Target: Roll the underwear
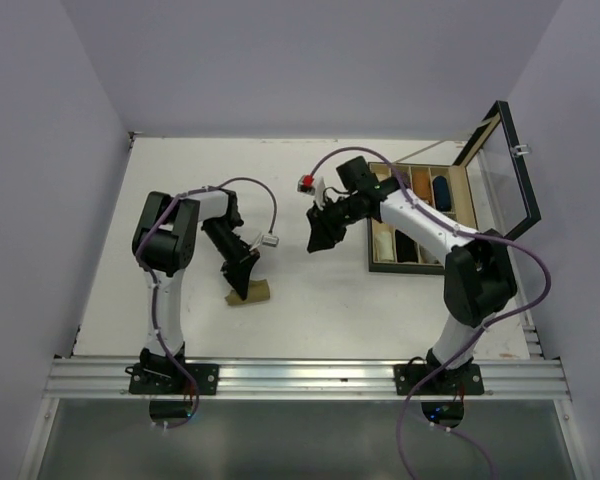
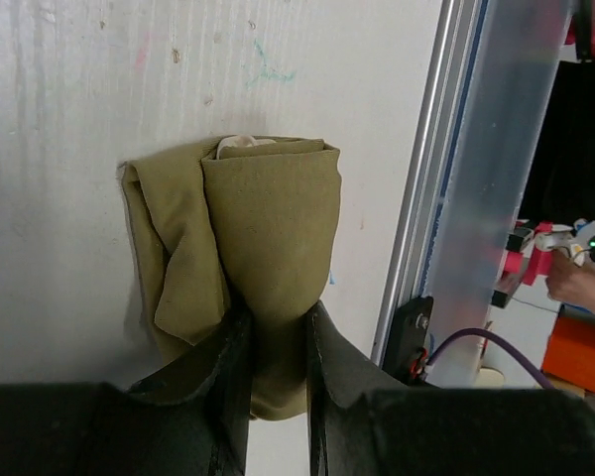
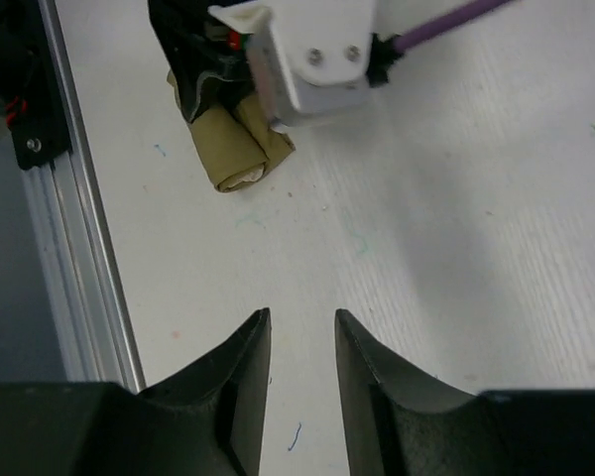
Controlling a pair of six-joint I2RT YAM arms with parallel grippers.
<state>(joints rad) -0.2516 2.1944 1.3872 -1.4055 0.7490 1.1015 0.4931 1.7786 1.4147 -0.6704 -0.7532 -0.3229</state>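
The olive-tan underwear (image 2: 268, 218) lies on the white table as a short folded roll, with a bit of cream waistband (image 2: 243, 144) showing at its far end. My left gripper (image 2: 278, 319) is shut on the roll's near end, cloth pinched between both fingers. From above, the left gripper (image 1: 242, 284) stands over the underwear (image 1: 259, 293) at the near left of the table. My right gripper (image 3: 302, 315) hangs open above bare table, holding nothing, well apart from the underwear (image 3: 236, 149). In the top view the right gripper (image 1: 318, 240) sits at table centre.
A wooden box (image 1: 410, 267) with several compartments, some holding dark rolled items, stands at the right with its glass lid (image 1: 510, 170) raised. An aluminium rail (image 1: 300, 375) runs along the near edge, close to the underwear. White walls close in the left, back and right.
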